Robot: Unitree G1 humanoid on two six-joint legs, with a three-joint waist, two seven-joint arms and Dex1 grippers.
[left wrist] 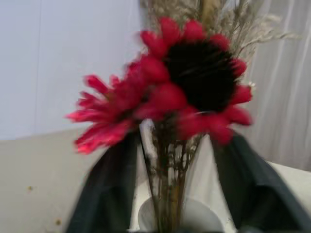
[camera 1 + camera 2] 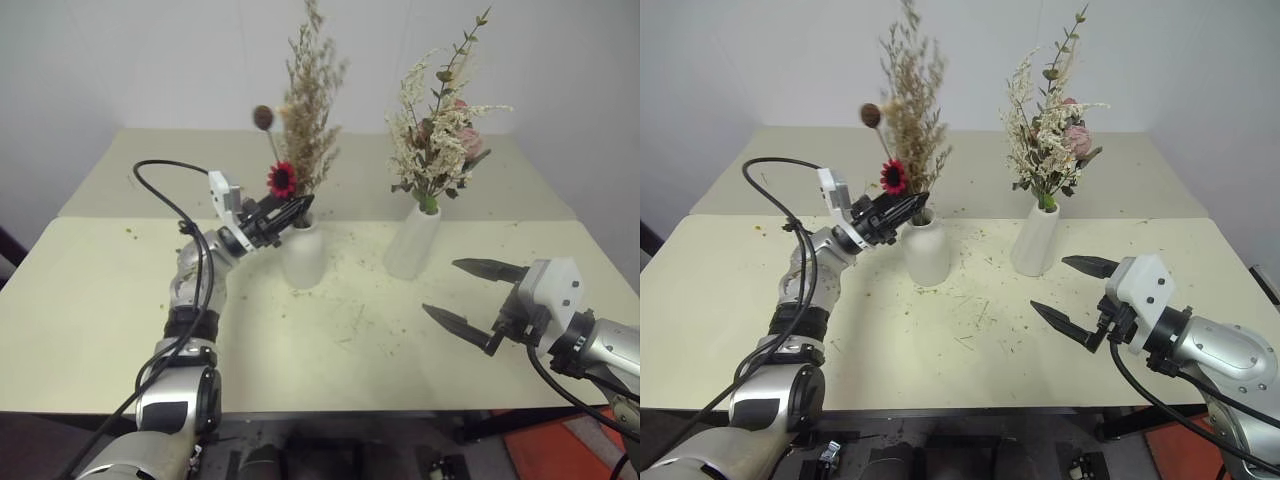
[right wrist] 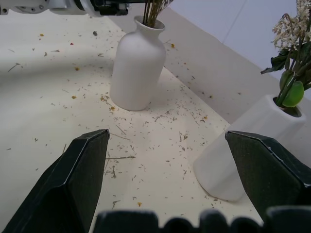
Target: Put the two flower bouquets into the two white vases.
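The thin brown bouquet [image 2: 308,110] with its red flower [image 2: 282,180] stands in the squat round-shouldered vase [image 2: 302,255] at the table's middle. My left gripper [image 2: 298,212] is at that vase's neck. Its fingers [image 1: 107,189] stand open on either side of the stems [image 1: 170,194], with a gap on each side. The fuller cream-white bouquet [image 2: 438,135] with green leaves stands in the taller tapered vase [image 2: 412,243] to the right. My right gripper [image 2: 440,287] hovers open and empty over the table, in front and to the right of the tall vase [image 3: 252,141].
Dried flower crumbs [image 2: 345,320] are scattered over the pale table [image 2: 90,320] around both vases. A second table [image 2: 150,170] joins it behind, against a white wall. A black cable [image 2: 165,190] loops above my left arm.
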